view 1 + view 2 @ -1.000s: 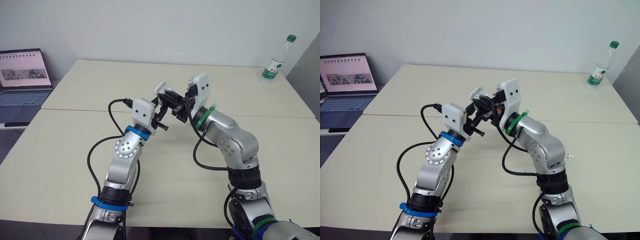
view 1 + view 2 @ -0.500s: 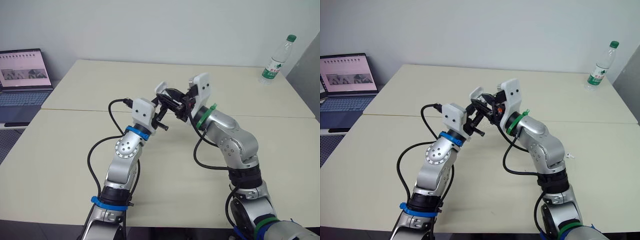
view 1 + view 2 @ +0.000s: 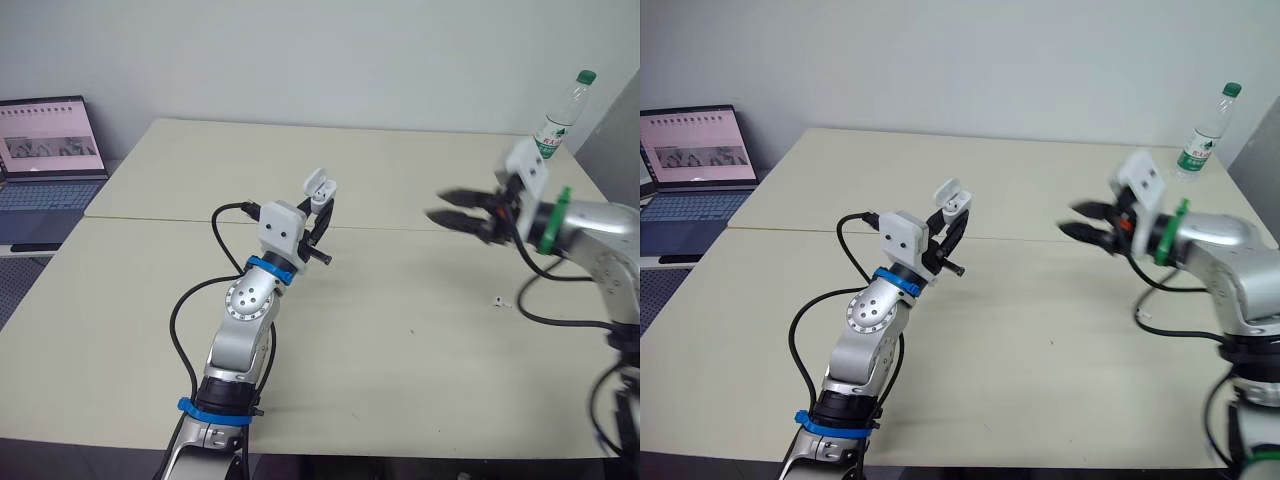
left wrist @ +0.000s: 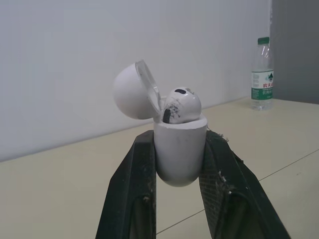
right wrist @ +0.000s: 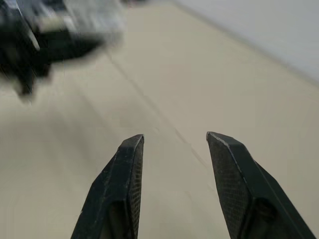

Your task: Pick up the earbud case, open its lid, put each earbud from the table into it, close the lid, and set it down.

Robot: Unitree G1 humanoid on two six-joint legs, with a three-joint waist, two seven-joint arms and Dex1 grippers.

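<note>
My left gripper (image 3: 322, 212) is raised above the table's middle, shut on the white earbud case (image 4: 178, 152). The case's lid (image 4: 133, 90) is hinged open, and one white earbud (image 4: 181, 105) sits in the case with its head poking out. The same case (image 3: 319, 186) shows above the left fingers in the head views. My right gripper (image 3: 440, 206) hangs open and empty over the right half of the table, well apart from the case. A second small earbud (image 3: 499, 300) lies on the table near the right side, below the right arm.
A plastic water bottle (image 3: 557, 116) stands at the table's far right corner. An open laptop (image 3: 48, 155) sits on a separate surface to the left. A seam (image 3: 180, 218) runs across the cream table between its two halves.
My right gripper has pulled away from the case and swung far to the right, now open. The left gripper keeps holding the open case, which now has an earbud in it.
</note>
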